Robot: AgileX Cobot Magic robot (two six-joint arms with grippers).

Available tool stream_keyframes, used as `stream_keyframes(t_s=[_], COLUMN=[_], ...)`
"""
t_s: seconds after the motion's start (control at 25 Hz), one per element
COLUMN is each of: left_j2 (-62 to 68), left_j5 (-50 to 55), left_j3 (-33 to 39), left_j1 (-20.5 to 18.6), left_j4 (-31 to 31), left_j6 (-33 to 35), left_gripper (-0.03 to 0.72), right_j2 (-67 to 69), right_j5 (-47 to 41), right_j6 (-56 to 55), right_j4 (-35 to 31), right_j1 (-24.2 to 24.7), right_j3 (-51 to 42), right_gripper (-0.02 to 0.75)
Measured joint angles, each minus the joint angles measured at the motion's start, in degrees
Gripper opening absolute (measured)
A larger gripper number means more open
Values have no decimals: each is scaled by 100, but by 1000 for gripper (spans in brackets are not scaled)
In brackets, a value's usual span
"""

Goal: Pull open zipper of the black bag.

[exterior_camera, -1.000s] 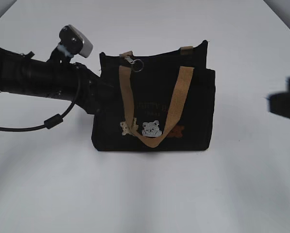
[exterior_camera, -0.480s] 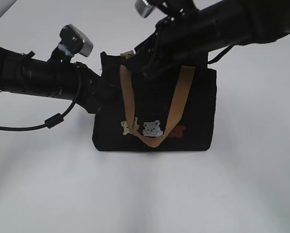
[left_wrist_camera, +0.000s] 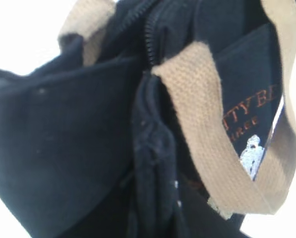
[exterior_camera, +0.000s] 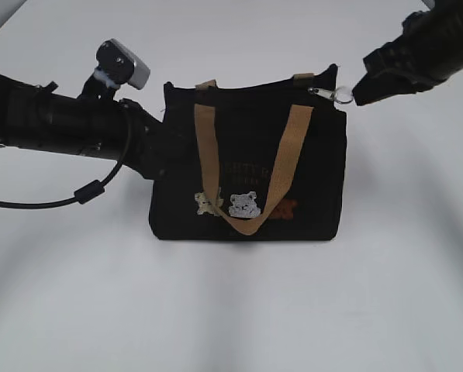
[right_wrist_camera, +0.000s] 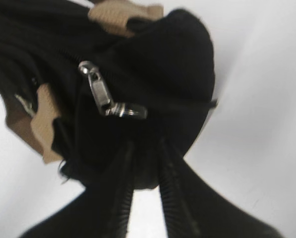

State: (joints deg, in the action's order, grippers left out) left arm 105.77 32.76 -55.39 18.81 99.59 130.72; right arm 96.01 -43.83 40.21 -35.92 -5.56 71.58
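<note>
The black bag (exterior_camera: 247,167) stands upright in the middle of the white tabletop (exterior_camera: 231,310), its front with the bear patches facing the exterior camera and one tan handle (exterior_camera: 250,167) hanging down over that front; the zipper (exterior_camera: 323,91) has its metal slider at the bag's top right corner, with the silver ring pull sticking out to the right; the right gripper (exterior_camera: 357,94) reaches in from the upper right, its tip just at that ring; in the right wrist view its two ribbed fingers (right_wrist_camera: 119,198) stand close together with a narrow gap, and whether they pinch the ring I cannot tell; the left gripper (exterior_camera: 160,143) presses against the bag's left side, its jaws hidden by the fabric; the left wrist view shows only bag cloth, zipper teeth and handle.
</note>
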Motion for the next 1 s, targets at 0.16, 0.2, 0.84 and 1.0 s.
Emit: stream_keyframes(t_s=[0.16,0.2,0.84,1.0], left_j2=[-88,-183,-6261,-7965], left_j5=[-238,-280,1801,2584], left_j3=[0,0,1101,1552], left_j1=[16,16,20,20], left_j4=[-766,-1406,-9184,-9842], left_j6=[-1777,-2790,-12934,-13243], left_gripper=[295,371,256,246], right_j2=[-251,-360,-5947,-7371], right_j5=[-1202,-1492,-2452,-2446], right_j6=[-392,-637,-2789,-2846], right_j4=[152,235,2888,2957], right_j1=[5,-16,-23,-23], right_j3=[0,0,-3063,-4042], right_gripper=[447,522,527,526])
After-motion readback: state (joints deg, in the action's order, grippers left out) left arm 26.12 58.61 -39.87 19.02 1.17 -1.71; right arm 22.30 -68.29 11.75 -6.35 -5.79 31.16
